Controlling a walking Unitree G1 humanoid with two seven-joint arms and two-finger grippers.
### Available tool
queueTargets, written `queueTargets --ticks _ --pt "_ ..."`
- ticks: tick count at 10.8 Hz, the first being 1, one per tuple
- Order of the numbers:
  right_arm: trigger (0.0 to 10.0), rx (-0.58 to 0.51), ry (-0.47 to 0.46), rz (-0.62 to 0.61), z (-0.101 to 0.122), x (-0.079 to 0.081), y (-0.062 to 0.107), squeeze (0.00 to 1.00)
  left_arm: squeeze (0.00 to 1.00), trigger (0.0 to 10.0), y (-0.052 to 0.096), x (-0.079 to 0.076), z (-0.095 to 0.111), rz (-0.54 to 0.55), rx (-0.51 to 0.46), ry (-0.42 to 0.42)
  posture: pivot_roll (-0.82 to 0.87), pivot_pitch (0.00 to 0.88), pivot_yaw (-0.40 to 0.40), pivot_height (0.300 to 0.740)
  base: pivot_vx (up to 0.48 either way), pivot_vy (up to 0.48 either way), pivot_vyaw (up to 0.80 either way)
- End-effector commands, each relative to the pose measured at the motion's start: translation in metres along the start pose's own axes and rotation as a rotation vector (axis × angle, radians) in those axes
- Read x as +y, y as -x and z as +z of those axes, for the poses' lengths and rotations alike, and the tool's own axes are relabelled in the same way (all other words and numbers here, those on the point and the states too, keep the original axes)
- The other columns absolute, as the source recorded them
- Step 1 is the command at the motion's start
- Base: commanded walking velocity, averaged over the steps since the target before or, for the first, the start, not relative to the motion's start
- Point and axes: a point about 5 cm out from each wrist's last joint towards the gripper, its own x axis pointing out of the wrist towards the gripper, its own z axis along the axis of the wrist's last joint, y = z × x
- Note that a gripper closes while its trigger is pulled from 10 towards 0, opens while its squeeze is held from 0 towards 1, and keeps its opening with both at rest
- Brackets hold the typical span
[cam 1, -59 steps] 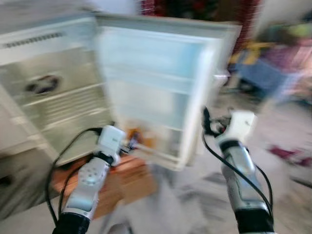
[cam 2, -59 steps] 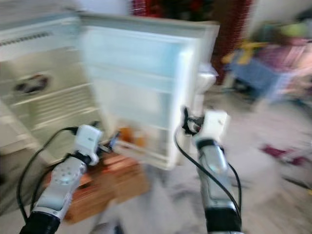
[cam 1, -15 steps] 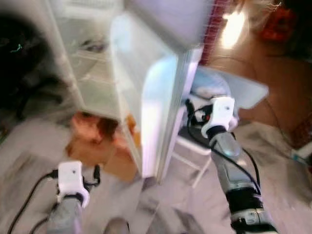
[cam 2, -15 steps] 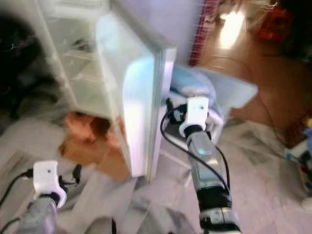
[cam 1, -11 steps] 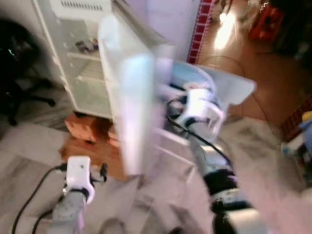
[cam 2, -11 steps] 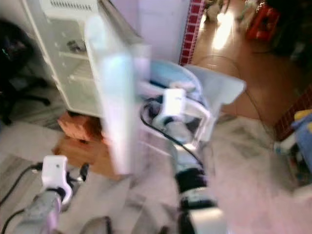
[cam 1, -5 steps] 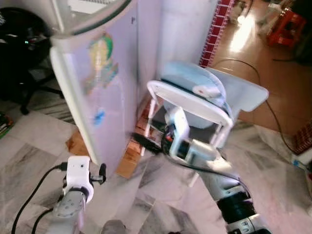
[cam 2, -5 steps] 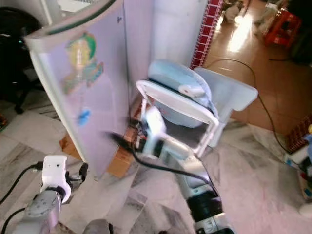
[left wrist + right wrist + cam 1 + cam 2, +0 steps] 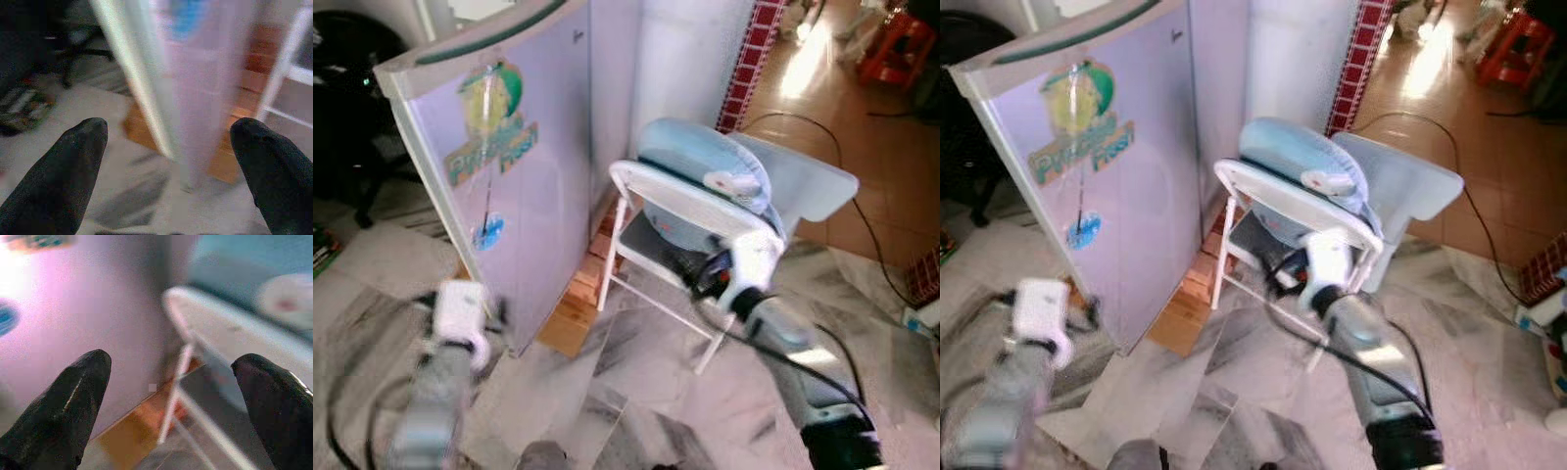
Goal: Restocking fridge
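- The fridge door is now being seen still standing open, as it was a second ago.
- The right gripper is being drawn back beside the white chair, fingers spread wide and empty.
- The left gripper is being held wide and empty near the door's lower corner; restocking is judged to be finishing.

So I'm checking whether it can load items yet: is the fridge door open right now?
Yes, the fridge door is open, its stickered outside facing out beside the folding chair.
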Motion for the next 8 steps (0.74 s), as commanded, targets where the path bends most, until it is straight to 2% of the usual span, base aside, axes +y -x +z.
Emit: queueTargets --ticks 1,2,3,4,5,6,7,8 --pt "10.0 -0.003 0.037 -0.069 -0.003 -0.006 -0.002 0.0 0.0 10.0 -0.005 0.015 0.003 0.077 -0.007 -0.015 0.11 0.013 -0.028 0.74 0.0 0.0 0.0" --pt "10.0 -0.02 0.039 -0.106 -0.004 -0.006 -0.007 0.0 0.0 10.0 -0.009 0.025 0.004 0.105 -0.008 -0.014 0.11 0.011 -0.028 0.74 0.0 0.0 0.0" --pt "10.0 -0.005 0.052 -0.114 -0.006 -0.003 -0.011 0.0 0.0 10.0 -0.01 0.027 0.004 0.108 -0.013 0.003 0.12 0.011 -0.027 0.74 0.0 0.0 0.0" --pt "10.0 -0.024 0.049 -0.136 0.0 0.002 -0.022 0.0 0.0 10.0 -0.004 0.018 0.005 0.056 -0.025 0.045 0.12 0.013 -0.03 0.74 0.0 0.0 0.0" --pt "10.0 -0.033 0.062 -0.178 0.007 0.006 -0.037 0.0 0.0 10.0 0.007 0.004 0.0 -0.003 -0.011 0.059 0.13 0.013 -0.031 0.74 0.0 0.0 0.0" --pt "10.0 -0.046 0.093 -0.212 0.016 0.011 -0.054 0.0 0.0 10.0 0.023 -0.012 -0.013 -0.047 0.055 0.074 0.15 0.013 -0.034 0.74 0.0 0.0 0.0" --pt "10.0 -0.071 0.068 -0.194 0.026 0.02 -0.068 0.0 0.0 10.0 0.037 -0.022 -0.029 -0.055 0.134 0.1 0.17 0.014 -0.039 0.74 0.0 0.0 0.0" --pt "10.0 -0.083 0.056 -0.231 0.039 0.03 -0.088 0.0 0.0 10.0 0.048 -0.024 -0.043 -0.035 0.188 0.105 0.19 0.014 -0.048 0.74 0.0 0.0 0.0"
